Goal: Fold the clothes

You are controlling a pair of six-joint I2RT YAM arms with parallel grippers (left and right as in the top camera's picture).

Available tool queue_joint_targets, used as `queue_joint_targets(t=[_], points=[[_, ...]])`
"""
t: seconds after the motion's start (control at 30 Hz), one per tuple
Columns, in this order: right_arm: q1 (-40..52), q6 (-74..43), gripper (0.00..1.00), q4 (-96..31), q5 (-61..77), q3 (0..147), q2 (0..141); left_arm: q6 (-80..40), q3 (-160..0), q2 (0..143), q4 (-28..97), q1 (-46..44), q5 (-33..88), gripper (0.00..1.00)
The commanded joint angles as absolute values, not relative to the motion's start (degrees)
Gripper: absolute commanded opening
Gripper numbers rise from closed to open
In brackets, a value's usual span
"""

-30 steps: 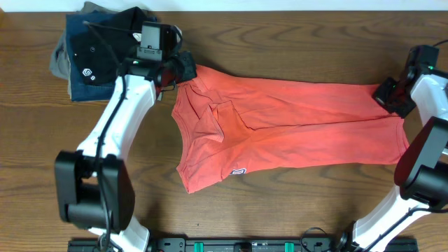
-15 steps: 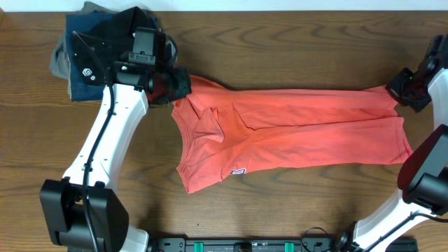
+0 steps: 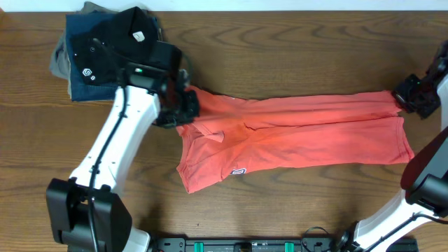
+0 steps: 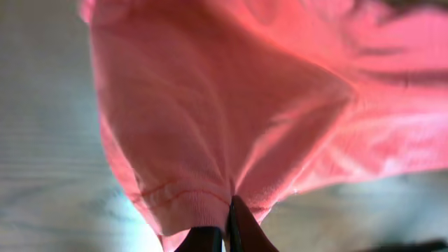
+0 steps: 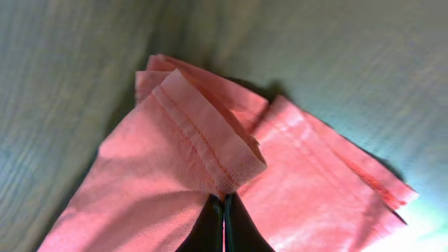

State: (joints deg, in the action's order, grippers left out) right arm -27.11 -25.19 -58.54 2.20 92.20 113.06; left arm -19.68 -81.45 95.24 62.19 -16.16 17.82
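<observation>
The red-orange T-shirt lies stretched sideways across the table, back side up, with a small label near its lower left. My left gripper is shut on the shirt's upper left edge; in the left wrist view the jaws pinch a ribbed hem of the shirt. My right gripper is shut on the shirt's upper right corner; in the right wrist view the jaws pinch a folded hem of the shirt. The printed chest graphic is hidden.
A pile of folded garments lies at the back left: a black shirt with small white logos on blue and khaki cloth. The wooden table runs around the shirt.
My left gripper moved back toward me with the shirt's upper left edge, folding it toward the shirt's middle. My right gripper drifted right and slightly forward, pulling the top edge taut.
</observation>
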Motion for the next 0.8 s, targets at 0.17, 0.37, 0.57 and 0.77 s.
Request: queue_joint_targets(t=[0.17, 0.37, 0.57, 0.77], points=[[-30.44, -25.45, 0.01, -61.63, 2.00, 93.45, 110.59, -21.41, -81.76, 94.61, 66.50, -20.99, 17.30, 0.06], [-31.46, -26.17, 0.01, -64.14, 1.98, 93.45, 109.06, -21.74, -80.66, 94.61, 71.09, -20.99, 17.32, 0.06], [-32.10, -26.17, 0.01, -64.36, 1.96, 93.45, 107.07, -21.74, -78.91, 94.61, 73.95, -20.99, 17.32, 0.06], [-32.73, -26.13, 0.01, -66.02, 1.93, 93.43, 106.94, -21.74, -74.72, 94.61, 73.41, -20.99, 17.32, 0.06]])
